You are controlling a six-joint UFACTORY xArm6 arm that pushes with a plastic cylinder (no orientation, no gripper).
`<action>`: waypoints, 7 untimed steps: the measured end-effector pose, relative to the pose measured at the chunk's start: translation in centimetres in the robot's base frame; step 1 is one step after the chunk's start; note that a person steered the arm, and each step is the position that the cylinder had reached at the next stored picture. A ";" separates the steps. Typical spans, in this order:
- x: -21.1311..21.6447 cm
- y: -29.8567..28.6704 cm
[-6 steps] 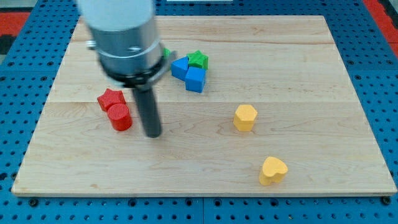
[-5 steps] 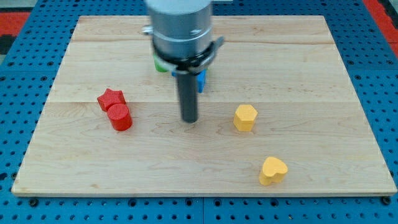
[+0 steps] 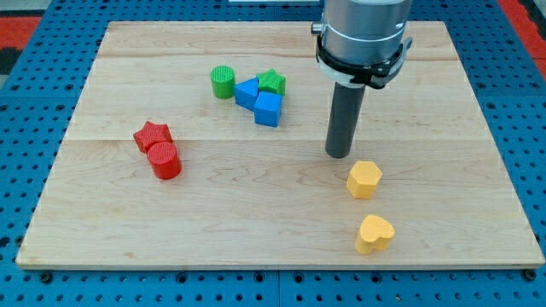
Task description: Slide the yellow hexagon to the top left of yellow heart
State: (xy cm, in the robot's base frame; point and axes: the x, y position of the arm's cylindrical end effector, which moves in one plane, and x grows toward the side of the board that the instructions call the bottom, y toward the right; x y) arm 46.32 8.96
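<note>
The yellow hexagon [image 3: 364,179] lies on the wooden board, right of centre. The yellow heart [image 3: 374,234] lies just below it, near the board's bottom edge, a small gap apart. My tip [image 3: 339,154] stands just to the upper left of the hexagon, close to it; I cannot tell if it touches. The rod rises from there to the arm's grey body at the view's top.
A green cylinder [image 3: 223,82], a blue block [image 3: 247,92], a green star [image 3: 272,82] and a blue cube [image 3: 268,109] cluster at upper centre. A red star [image 3: 151,135] and a red cylinder [image 3: 164,160] touch at the left. The wooden board [image 3: 102,213] ends near the heart.
My tip swept from the left, beside the red blocks, across to the right. The yellow hexagon moved right and down, closer to the heart.
</note>
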 end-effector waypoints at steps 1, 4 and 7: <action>1.6 3.9; 5.9 4.7; -2.8 7.9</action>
State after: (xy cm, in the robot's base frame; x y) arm 43.53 16.88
